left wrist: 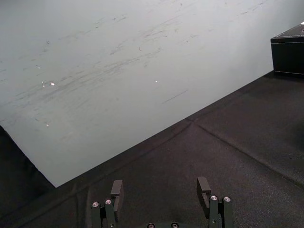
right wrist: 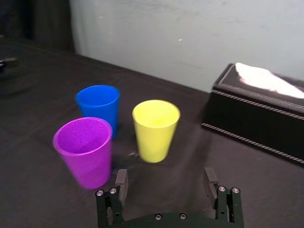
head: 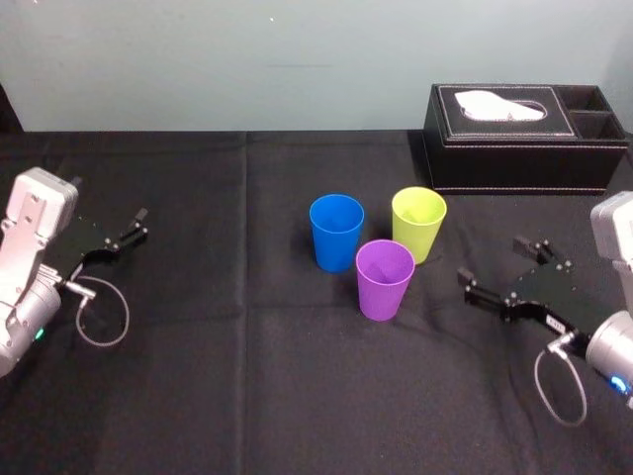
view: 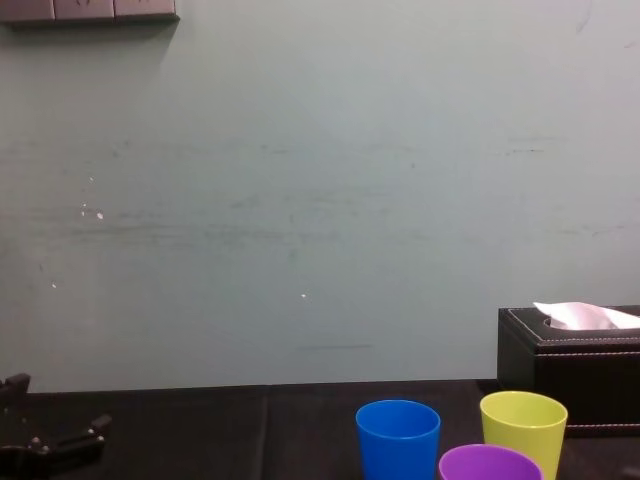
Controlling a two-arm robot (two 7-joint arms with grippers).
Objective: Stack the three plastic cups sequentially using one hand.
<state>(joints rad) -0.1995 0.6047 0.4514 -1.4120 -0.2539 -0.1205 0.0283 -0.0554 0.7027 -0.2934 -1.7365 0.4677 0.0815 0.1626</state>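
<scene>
While the right gripper (head: pixel 492 262) hovers at the table's right side, its jaws are spread wide with nothing between them, tips aimed in toward the cups. In its wrist view the two fingers (right wrist: pixel 121 183) frame a strip of bare cloth (head: pixel 247 396), with the cups just beyond.

Nearest to it is the purple cup (head: pixel 384 279), upright, mouth up, front of the group and closest to the robot. A clear band of cloth lies between gripper and cup. Behind it to the left stands the blue cup (head: pixel 336 230), behind to the right the yellow-green cup (head: pixel 418 223), both upright. All three are bunched close and none is nested. A narrow gap shows between purple and yellow-green; whether purple touches blue, I cannot tell.

Farther back on the right sits the box (head: pixel 524 139), a white tissue (head: pixel 495 104) poking from its top, close to the far edge where the cloth meets the wall (head: pixel 297 59). It stands apart from the yellow-green cup.

Out to the left there is plenty of room: open cloth, crossed by fold lines, runs from the blue cup to the left gripper (head: pixel 119 236), parked by the left edge with its jaws apart and holding nothing.
</scene>
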